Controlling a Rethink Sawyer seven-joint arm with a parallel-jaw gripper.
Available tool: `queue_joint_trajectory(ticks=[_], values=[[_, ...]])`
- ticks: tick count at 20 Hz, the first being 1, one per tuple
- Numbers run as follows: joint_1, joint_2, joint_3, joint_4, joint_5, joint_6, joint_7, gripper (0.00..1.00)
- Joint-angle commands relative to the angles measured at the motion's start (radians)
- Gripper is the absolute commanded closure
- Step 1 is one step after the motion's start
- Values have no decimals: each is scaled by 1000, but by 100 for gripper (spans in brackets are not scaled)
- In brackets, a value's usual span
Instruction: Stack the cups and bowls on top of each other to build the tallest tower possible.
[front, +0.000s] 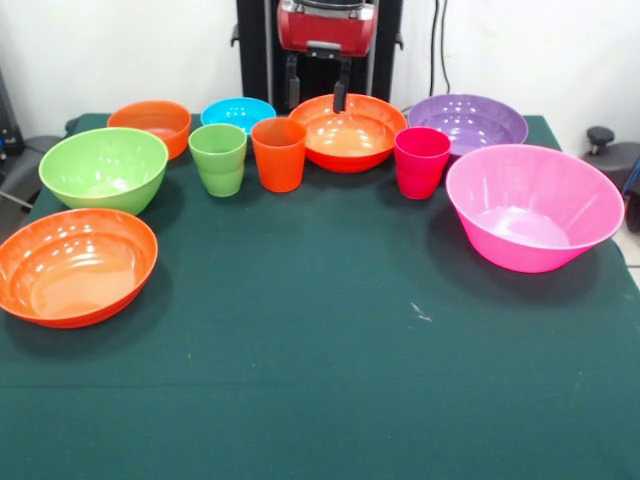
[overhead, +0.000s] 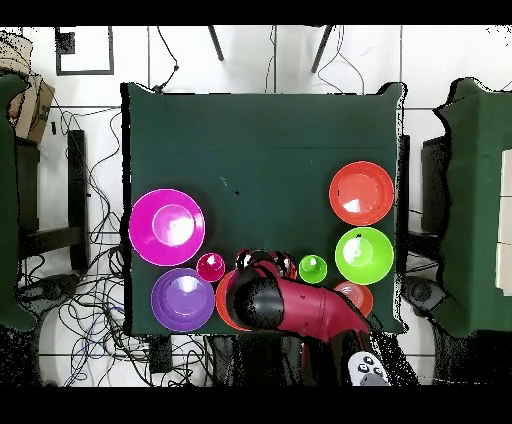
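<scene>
My gripper (front: 316, 88) hangs open and empty at the table's far side, above the back rim of a wide orange bowl (front: 348, 132). In a row stand the light green cup (front: 218, 158), orange cup (front: 278, 153) and magenta-red cup (front: 421, 162), all upright and apart. Behind them are the small orange bowl (front: 150, 125), small blue bowl (front: 238, 113) and purple bowl (front: 467, 122). The green bowl (front: 104, 168) and second wide orange bowl (front: 77, 265) sit at the left, the pink bowl (front: 533, 205) at the right. In the overhead view my arm (overhead: 290, 305) hides the orange cup and blue bowl.
The table (front: 320, 380) has a dark green cloth, with a small white speck (front: 420, 315) on it. The black pedestal (front: 255, 50) stands behind the bowls. Chairs and cables surround the table (overhead: 250, 130) in the overhead view.
</scene>
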Motion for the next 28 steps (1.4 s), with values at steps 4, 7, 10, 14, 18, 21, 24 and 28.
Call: queue_joint_trajectory(ticks=[4,7,10,14,18,21,24,28], values=[[-38,88,119,33,-109,-10,50,0],[-41,97,114,32,-126,-26,58,0],[-42,96,117,31,-132,-22,66,0],[-39,99,122,27,-135,-21,78,0],[-38,109,124,21,-138,-26,85,0],[-37,127,125,6,-137,-35,88,0],[-36,147,126,-9,-136,-46,90,0],[-38,172,128,-32,-141,-59,86,0]])
